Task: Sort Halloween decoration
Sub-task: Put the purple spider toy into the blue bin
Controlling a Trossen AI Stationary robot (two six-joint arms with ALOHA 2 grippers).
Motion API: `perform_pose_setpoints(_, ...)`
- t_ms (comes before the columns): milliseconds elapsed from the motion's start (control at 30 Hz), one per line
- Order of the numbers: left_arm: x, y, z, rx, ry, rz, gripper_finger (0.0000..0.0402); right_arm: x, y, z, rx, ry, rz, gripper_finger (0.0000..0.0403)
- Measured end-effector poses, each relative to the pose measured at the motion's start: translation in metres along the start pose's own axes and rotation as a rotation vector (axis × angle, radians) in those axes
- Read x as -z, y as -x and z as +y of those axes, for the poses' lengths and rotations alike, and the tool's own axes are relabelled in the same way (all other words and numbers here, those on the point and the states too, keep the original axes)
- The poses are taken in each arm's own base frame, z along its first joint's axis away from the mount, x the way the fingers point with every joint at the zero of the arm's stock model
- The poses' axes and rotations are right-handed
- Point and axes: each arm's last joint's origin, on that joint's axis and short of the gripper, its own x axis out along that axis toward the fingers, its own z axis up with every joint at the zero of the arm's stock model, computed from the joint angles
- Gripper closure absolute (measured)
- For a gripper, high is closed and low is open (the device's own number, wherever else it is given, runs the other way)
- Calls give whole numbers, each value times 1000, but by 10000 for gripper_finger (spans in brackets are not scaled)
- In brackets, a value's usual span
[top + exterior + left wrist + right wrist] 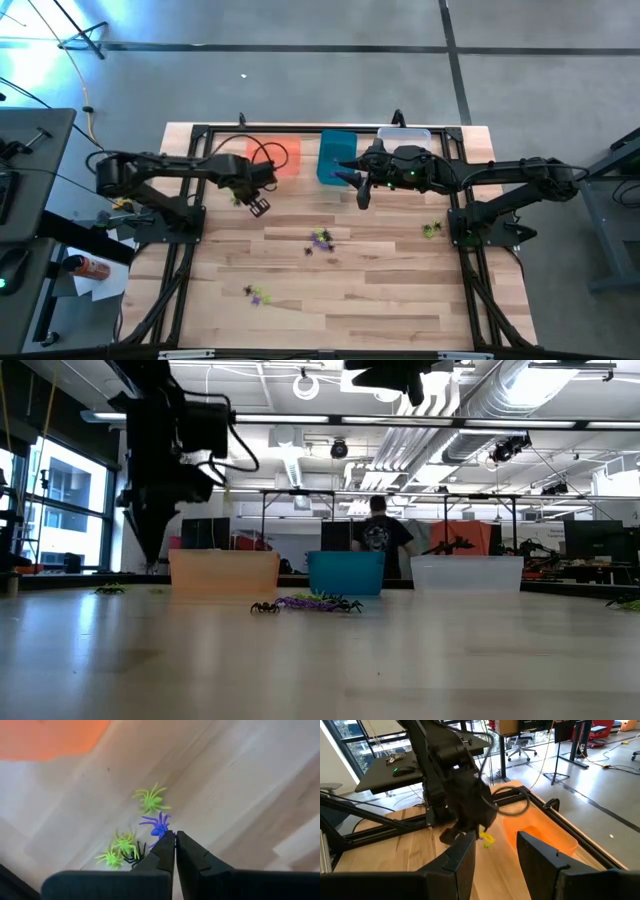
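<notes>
High view: the left gripper is pinched shut just short of the orange bin. Its wrist view shows a purple spider right at the tips; I cannot tell if it is caught. Middle: a cluster of spiders on the wood. Right gripper, fingers apart, waits beside the teal bin.

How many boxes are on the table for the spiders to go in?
3, in a row along the table's far edge: the orange bin toward the left arm's side, the teal bin in the middle, the clear bin toward the right arm's side.
</notes>
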Motion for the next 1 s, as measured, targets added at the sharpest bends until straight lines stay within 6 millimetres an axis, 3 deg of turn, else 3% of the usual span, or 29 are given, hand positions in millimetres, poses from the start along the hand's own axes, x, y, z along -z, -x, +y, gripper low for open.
perform_pose_setpoints(300,1,45,3,270,31,-262,401,0,0,0,4,1,-2,261)
perform_pose_setpoints(600,-25,113,-5,668,-79,-926,401,-1,0,0,1,23,-13,261)
perform_pose_setpoints(733,-33,136,-8,821,-144,-1145,401,-3,1,1,-38,22,-22,261)
perform_pose_setpoints(1000,-25,159,-26,1038,-307,-1282,401,-16,13,6,-203,-4,-96,261)
